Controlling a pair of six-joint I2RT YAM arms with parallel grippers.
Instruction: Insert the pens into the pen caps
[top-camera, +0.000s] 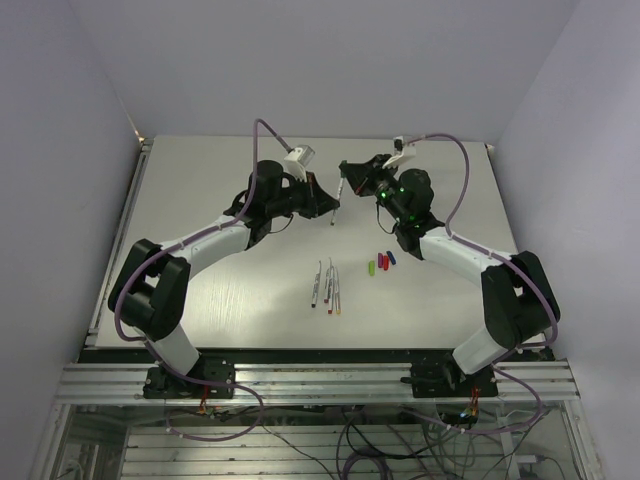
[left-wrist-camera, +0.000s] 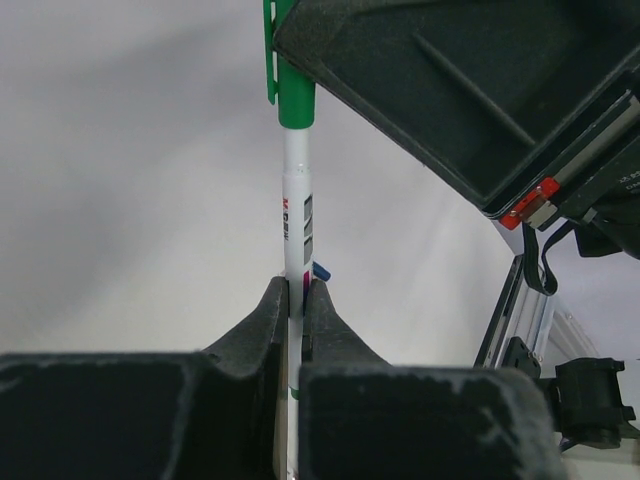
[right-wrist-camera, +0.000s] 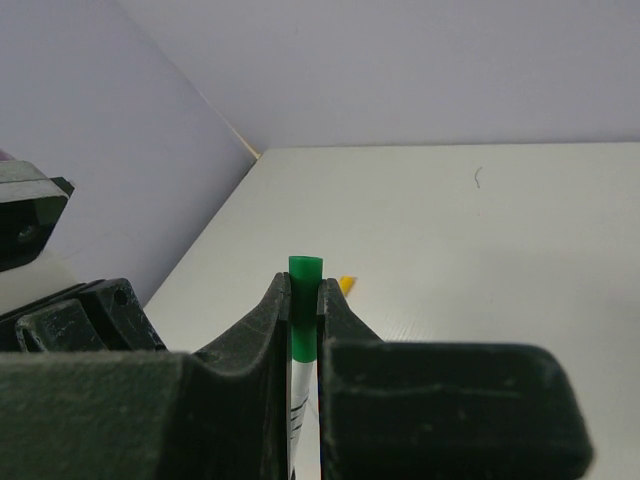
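One pen (left-wrist-camera: 294, 205), a white barrel with print, stands upright between the fingers of my left gripper (left-wrist-camera: 296, 292), which is shut on it. A dark green pen cap (right-wrist-camera: 305, 292) sits on the pen's end, and my right gripper (right-wrist-camera: 305, 300) is shut on that cap. From above, this pen (top-camera: 338, 203) hangs over the table's far middle, between the left gripper (top-camera: 331, 207) and the right gripper (top-camera: 346, 178). Four more pens (top-camera: 326, 286) lie side by side at the table's centre. Loose pen caps (top-camera: 382, 263), light green, red and blue, lie just right of them.
In the left wrist view the right arm's black housing (left-wrist-camera: 470, 90) fills the upper right, close above the green cap. A small yellow piece (right-wrist-camera: 346, 284) lies on the table beyond the right fingers. Walls border the white table (top-camera: 220, 180) at the back and on both sides.
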